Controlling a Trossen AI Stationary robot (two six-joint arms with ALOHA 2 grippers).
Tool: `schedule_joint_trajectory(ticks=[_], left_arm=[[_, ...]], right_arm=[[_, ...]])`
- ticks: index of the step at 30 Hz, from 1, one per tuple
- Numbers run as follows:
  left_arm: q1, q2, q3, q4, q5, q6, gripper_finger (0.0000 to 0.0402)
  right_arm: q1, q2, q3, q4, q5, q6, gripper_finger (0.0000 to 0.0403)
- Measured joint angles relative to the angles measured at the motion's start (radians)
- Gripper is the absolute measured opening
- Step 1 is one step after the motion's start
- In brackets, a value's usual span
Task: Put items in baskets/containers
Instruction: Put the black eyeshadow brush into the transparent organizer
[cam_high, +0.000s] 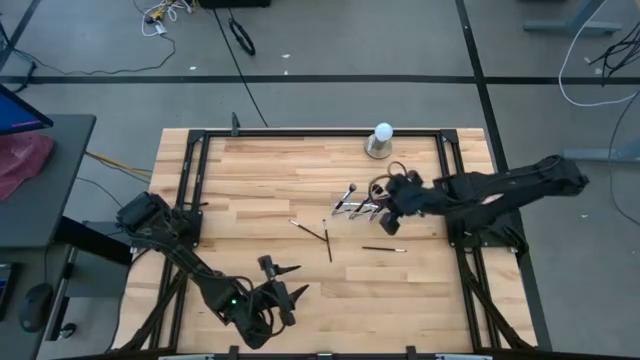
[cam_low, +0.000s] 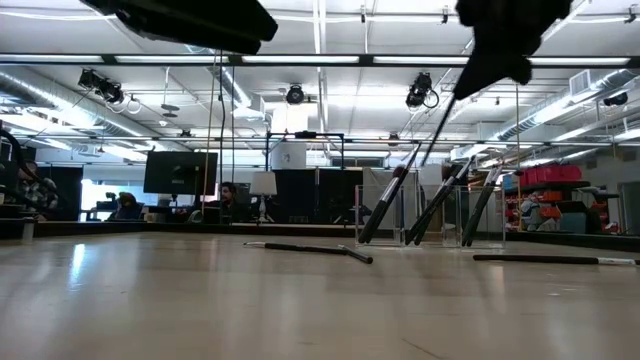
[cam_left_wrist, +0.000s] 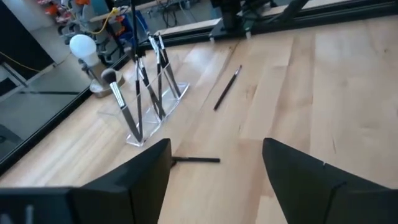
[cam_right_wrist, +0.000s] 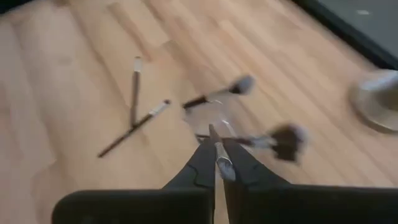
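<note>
A clear holder (cam_high: 360, 206) stands on the wooden table right of centre, with several brushes (cam_left_wrist: 138, 93) leaning upright in it. My right gripper (cam_high: 388, 222) hangs over the holder's right end, shut on a thin dark brush (cam_low: 440, 140). Three loose brushes lie flat on the wood: two crossed ones (cam_high: 320, 236) and one alone (cam_high: 383, 248). My left gripper (cam_left_wrist: 217, 186) stands open over the near left of the table, nothing between its fingers, well short of the brushes. My right gripper pinches the brush's upper end (cam_low: 464, 88) between its two fingertips, coming from above. The brush hangs below the fingers, tilted, and its lower end (cam_low: 412, 236) is still above the holder.
A white ball on a grey round base (cam_high: 380, 141) stands at the table's far edge, behind the holder. A black frame (cam_high: 300, 131) runs around the tabletop. Bare wood lies between my left gripper and the loose brushes.
</note>
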Motion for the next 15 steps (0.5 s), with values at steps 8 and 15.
schedule_joint_trajectory(ticks=[8, 15], left_arm=[[0.0, 0.001, 0.0, 0.002, 0.0, -0.003, 0.0252], [0.006, 0.001, 0.0, 0.005, 0.0, -0.004, 0.0252]], right_arm=[[-0.147, 0.091, -0.079, 0.153, -0.213, -0.088, 0.0009], [-0.209, 0.133, -0.163, 0.292, -0.344, -0.118, 0.0012]])
